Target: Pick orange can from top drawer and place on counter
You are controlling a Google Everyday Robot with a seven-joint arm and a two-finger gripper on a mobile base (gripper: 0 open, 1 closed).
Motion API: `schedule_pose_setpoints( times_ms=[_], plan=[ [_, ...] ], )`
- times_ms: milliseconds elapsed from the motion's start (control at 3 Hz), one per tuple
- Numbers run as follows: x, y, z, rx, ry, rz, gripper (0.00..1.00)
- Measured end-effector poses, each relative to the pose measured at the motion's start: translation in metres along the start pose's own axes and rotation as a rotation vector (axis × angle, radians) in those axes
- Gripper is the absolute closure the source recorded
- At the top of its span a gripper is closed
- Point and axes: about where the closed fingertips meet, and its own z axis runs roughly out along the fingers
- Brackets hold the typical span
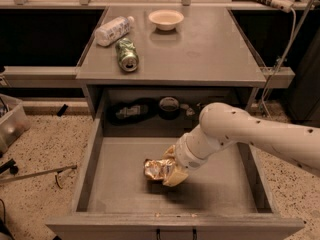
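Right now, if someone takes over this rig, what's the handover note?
Gripper: down inside the open top drawer, right at the orange can; can grasped.
Orange can: held in the gripper, just lifted off the drawer floor.
Counter: holds a green can, white bottle and bowl.
Done: drawer open, can reached.
Left: lift further, place on counter.
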Motion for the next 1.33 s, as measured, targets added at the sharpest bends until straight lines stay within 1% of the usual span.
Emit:
schedule_pose_setpoints(
  times_ms=[333,667,1000,1333],
  plan=[
    [-0.017,-0.009,-0.047,0.049,-0.074,-0.007,1.0],
    [-0.037,-0.033,-0.115,0.131,-0.15,-0.037,1.0],
    [-0.06,-0.062,-0.183,0.221,-0.221,-0.093,1.0],
    [-0.069,-0.073,-0.199,0.255,-0.233,-0.108,1.0]
  ],
)
